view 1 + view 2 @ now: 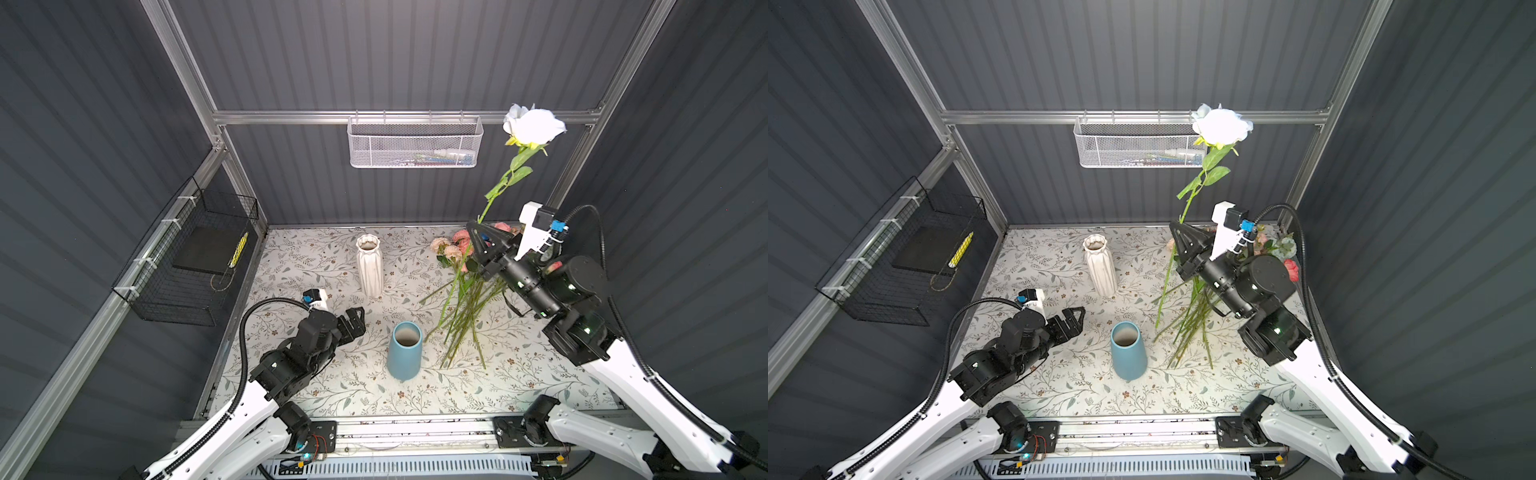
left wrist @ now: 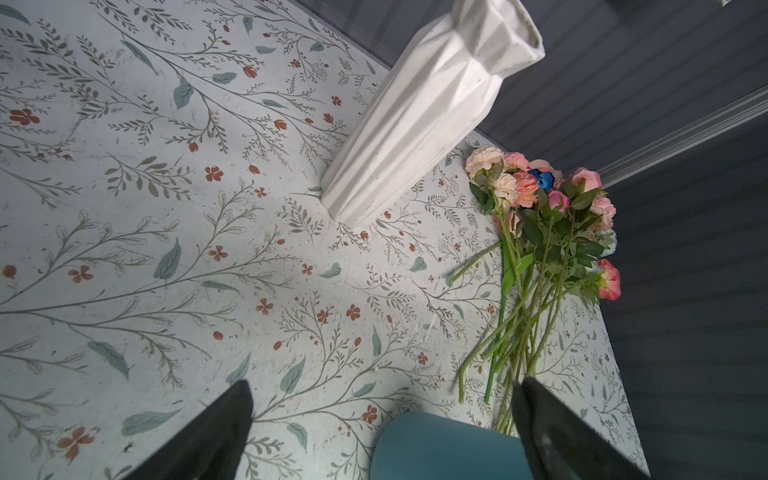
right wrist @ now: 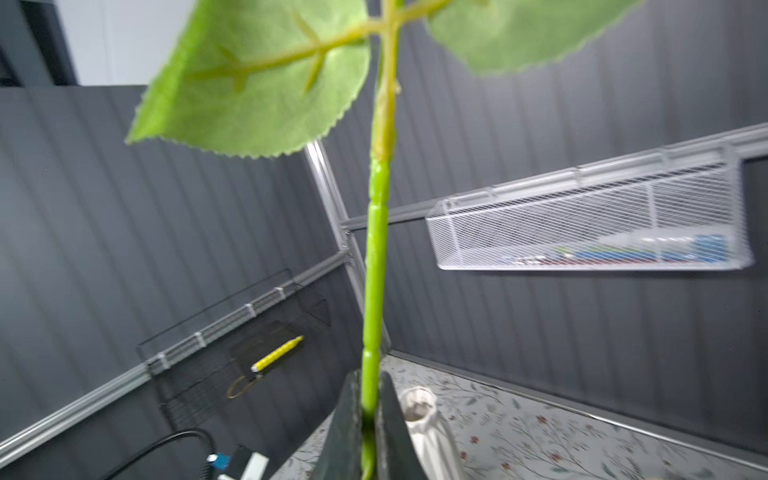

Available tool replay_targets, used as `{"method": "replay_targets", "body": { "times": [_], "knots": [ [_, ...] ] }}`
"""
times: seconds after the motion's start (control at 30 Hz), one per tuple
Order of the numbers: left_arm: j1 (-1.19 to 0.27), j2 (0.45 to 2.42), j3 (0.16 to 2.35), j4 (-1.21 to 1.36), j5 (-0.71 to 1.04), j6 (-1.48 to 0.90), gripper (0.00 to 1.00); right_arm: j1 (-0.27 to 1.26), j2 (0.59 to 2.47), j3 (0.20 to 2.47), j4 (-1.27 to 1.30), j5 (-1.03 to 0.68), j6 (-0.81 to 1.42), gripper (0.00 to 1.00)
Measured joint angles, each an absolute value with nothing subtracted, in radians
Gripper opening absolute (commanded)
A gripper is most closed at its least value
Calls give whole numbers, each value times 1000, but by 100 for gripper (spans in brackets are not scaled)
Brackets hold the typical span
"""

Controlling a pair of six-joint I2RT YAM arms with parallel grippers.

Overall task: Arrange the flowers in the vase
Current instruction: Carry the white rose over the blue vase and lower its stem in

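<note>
In both top views my right pincer (image 1: 476, 227) grips the white rose (image 1: 534, 124) high up, to the right of the blue vase (image 1: 405, 351). The other flowers (image 1: 459, 307) lie just right of that vase.

Left wrist view: my left pincer (image 2: 382, 388) stands wide beside the vase, with open worktop (image 2: 166, 208) beyond.

Right wrist view: the stem (image 3: 376, 270) is clamped.

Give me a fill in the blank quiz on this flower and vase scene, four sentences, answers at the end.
1. The right gripper is shut on the stem of the raised rose, whose bloom is ____.
2. The left gripper stands ____ beside the blue vase, holding nothing.
3. The blue vase and the ribbed vase stand upright and hold ____ flowers.
4. The pile of flowers lies on the tablecloth on the ____ arm's side.

Missing words: white; open; no; right.
</note>
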State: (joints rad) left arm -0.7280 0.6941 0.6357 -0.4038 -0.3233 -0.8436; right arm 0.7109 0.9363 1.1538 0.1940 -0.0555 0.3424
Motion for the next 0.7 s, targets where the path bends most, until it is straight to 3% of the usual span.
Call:
{"method": "replay_targets", "body": {
  "times": [0.3,0.7],
  "knots": [
    [-728,653,636,-404,-310,-841,100,853,1050,1225,224,-125,354,0],
    [-728,628,635,-405,-301,-841,100,944,1214,1251,272,-56,266,1]
  ]
}}
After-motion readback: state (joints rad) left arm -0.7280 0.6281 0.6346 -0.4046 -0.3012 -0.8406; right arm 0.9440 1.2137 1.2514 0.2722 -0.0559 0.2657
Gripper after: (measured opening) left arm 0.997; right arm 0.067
